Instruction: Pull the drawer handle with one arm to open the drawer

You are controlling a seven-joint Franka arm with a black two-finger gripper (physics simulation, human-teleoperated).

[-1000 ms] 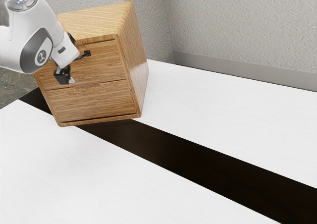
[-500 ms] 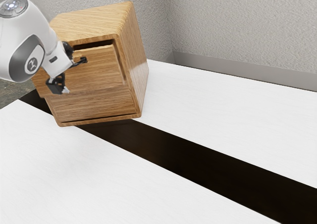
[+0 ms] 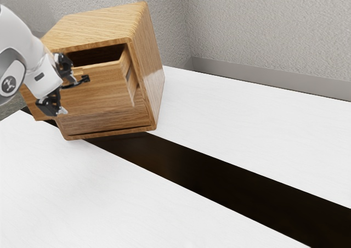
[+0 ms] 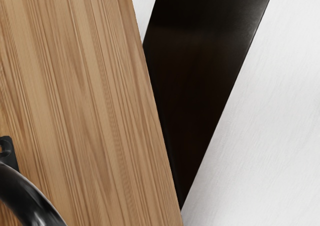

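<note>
1. Tabletop (image 3: 258, 122): white, crossed by a black stripe (image 3: 219, 187) that runs from centre left to lower right of the exterior view. Nothing lies in the pull path, so no detour is needed.
2. Cabinet (image 3: 147, 56): a wooden box in the upper left of the frame, standing on the tabletop with its front facing lower left. Judgement: it is not seen to be fixed, so a jerky pull could drag or turn it. Keep the force steady.
3. Drawer (image 3: 104, 91): the upper of two. It stands partly out of the cabinet, with a dark gap open above and behind its front panel. Judgement: the task is well along. Continue the pull straight along the drawer's slide axis, toward the frame's left edge. Any sideways or downward component may bind the drawer.
4. Tool (image 3: 57, 86): at the left edge of the frame, directly at the drawer front. Whether it is clamped on the handle or merely hooked against it cannot be told.
5. Handle (image 3: 80, 81): a thin black bar on the drawer front, just beside the tool.
</note>
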